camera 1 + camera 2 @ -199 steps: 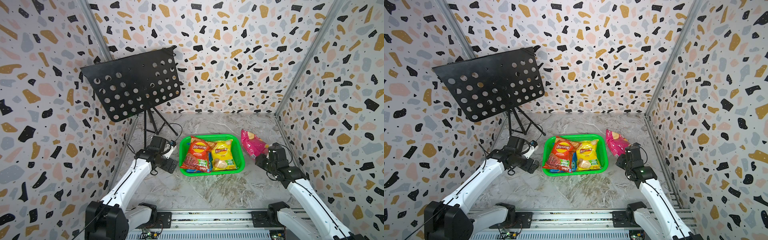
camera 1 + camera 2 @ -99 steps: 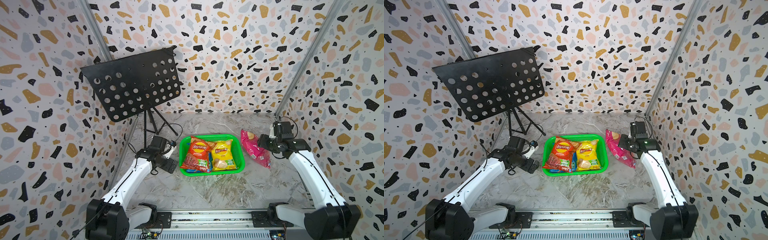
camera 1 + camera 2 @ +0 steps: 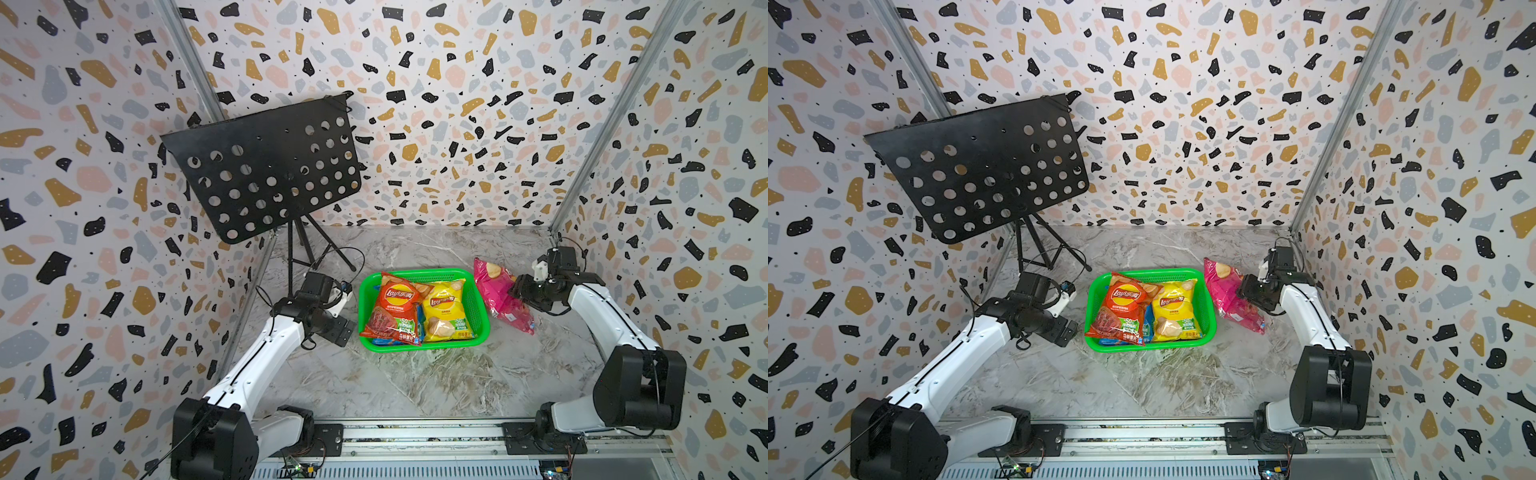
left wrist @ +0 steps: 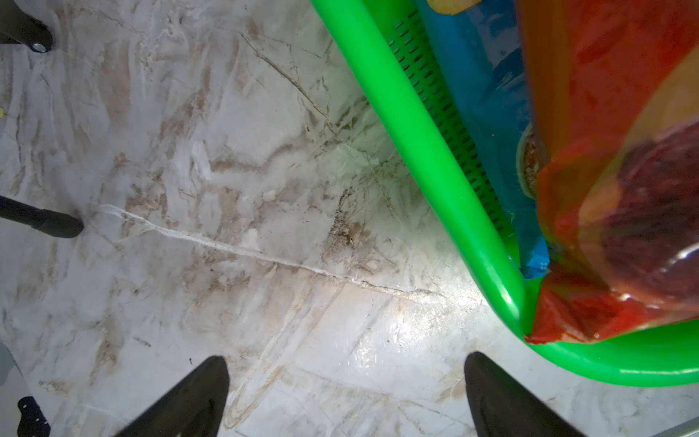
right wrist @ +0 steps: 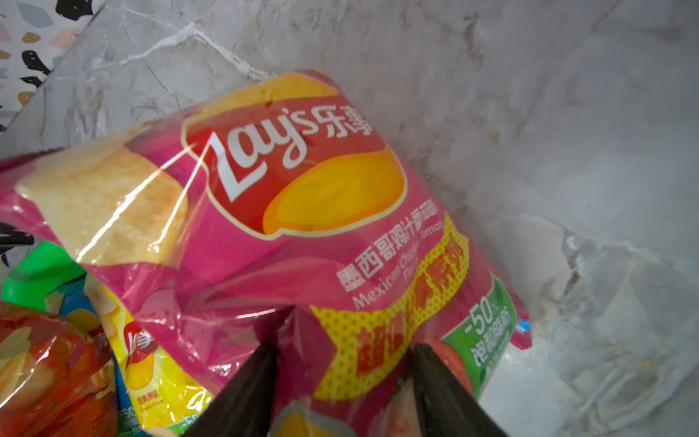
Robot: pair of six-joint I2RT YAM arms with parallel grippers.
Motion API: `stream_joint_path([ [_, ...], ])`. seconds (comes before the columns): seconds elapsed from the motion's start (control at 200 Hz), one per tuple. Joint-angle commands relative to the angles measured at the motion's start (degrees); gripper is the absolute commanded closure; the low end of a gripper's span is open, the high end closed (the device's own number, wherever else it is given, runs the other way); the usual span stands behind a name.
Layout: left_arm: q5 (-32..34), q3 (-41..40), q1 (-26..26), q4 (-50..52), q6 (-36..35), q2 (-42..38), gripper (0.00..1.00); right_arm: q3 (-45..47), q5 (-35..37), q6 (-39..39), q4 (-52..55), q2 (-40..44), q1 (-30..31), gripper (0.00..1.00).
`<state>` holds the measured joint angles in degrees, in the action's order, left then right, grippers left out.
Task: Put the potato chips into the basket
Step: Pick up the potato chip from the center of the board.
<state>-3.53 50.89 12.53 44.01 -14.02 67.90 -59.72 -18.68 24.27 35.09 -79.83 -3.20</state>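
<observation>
right gripper has swung onto the magenta lay's bag, straddling it; can't tell if clamped. left gripper splayed, empty. last bag outside the green basket.

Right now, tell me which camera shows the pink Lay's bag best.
The right wrist view: the pink Lay's bag fills the frame, logo and flavour text readable, with the right gripper straddling a fold. Both top views show the bag small, beside the green basket. The left wrist view misses it.
</observation>
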Motion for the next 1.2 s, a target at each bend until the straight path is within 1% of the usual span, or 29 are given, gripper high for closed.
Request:
stream_joint_path([
  [0.0,0.66,0.45,-0.14,-0.65,0.49,-0.62,0.00,3.56,-2.92,0.66,-0.07,5.90,0.40,0.40],
  [0.055,0.43,0.69,-0.14,-0.24,0.47,-0.34,0.00,4.00,-2.79,-0.25,0.96,7.62,0.47,0.40],
  [0.175,0.61,0.96,-0.14,-0.01,0.58,-0.07,0.00,2.42,1.30,-2.17,2.69,9.41,0.39,0.40],
  [0.235,0.62,0.79,-0.14,-0.16,0.63,-0.37,0.00,1.49,3.21,-2.25,2.44,8.67,0.38,0.40],
  [0.345,0.41,0.70,-0.15,-0.16,0.57,-0.57,0.00,-0.71,3.33,-1.78,1.58,6.54,0.37,0.39],
  [0.491,0.34,0.36,-0.14,-0.49,0.49,-0.33,0.00,-0.63,7.32,-1.24,0.02,5.48,0.39,0.40],
  [0.576,0.07,1.12,-0.14,0.01,0.59,0.38,0.00,0.55,6.06,-1.56,-1.21,4.61,0.39,0.46],
  [0.626,0.76,1.63,-0.14,0.39,0.68,0.93,0.00,0.56,7.02,-1.33,-0.23,4.24,0.37,0.59],
  [0.661,1.02,1.69,-0.14,0.50,0.66,1.05,0.00,1.21,6.83,-1.50,-0.74,4.64,0.37,0.65],
  [0.741,1.33,0.38,-0.14,-0.59,0.40,0.21,0.00,5.04,7.05,-0.10,-5.47,7.13,0.39,0.74],
  [0.796,1.65,0.44,-0.14,-0.38,0.36,-0.33,0.00,6.20,7.08,0.48,-6.51,8.88,0.35,0.76],
  [0.821,1.81,0.38,-0.12,-0.39,0.40,-0.66,0.00,6.49,7.10,0.60,-6.82,9.74,0.39,0.81],
  [0.881,1.46,0.00,-0.19,-0.84,0.40,-1.36,0.00,6.81,8.04,0.52,-7.28,12.14,0.39,0.87],
  [0.921,1.23,0.10,-0.14,-0.78,0.40,-1.41,0.00,6.82,9.14,-0.10,-7.34,13.80,0.43,0.96],
  [0.961,1.14,0.16,-0.14,-0.62,0.40,-1.24,0.00,6.45,10.10,-0.75,-6.96,15.18,0.46,1.00],
  [1.096,1.20,0.23,-0.14,-0.53,0.41,-0.93,0.00,4.33,12.39,-2.29,-3.47,18.16,1.48,1.00],
  [1.196,1.18,0.24,-0.19,-0.50,0.49,-1.48,0.00,2.45,16.08,-2.74,-0.61,20.07,4.71,1.00],
])
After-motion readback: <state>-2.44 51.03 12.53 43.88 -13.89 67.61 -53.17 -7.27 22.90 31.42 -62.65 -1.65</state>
